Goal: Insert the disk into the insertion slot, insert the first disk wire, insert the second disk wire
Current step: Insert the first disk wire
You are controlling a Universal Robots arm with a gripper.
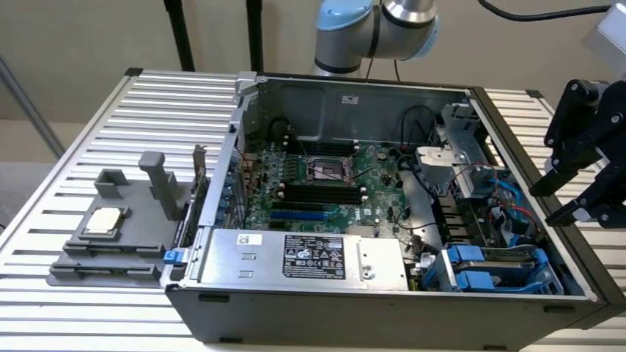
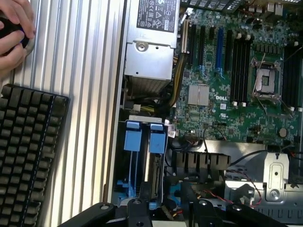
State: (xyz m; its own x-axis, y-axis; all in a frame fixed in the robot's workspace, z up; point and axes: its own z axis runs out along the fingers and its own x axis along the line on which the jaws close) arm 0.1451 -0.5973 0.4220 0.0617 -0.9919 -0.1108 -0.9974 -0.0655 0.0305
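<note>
While the hand (image 1: pixel 550 204) is held open and empty near the slot (image 1: pixel 509 253), approach should be kept square to its opening.

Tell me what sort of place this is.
Probably a robotics lab bench for computer assembly: an open dark grey desktop computer case lies on a ribbed silver metal table, a silver-and-blue robot arm stands by it, and a black keyboard sits alongside.

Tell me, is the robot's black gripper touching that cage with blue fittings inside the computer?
Apart. The exterior view shows the gripper hanging above the case rim at that view's right, with open space between it and the insertion slot below.
</note>
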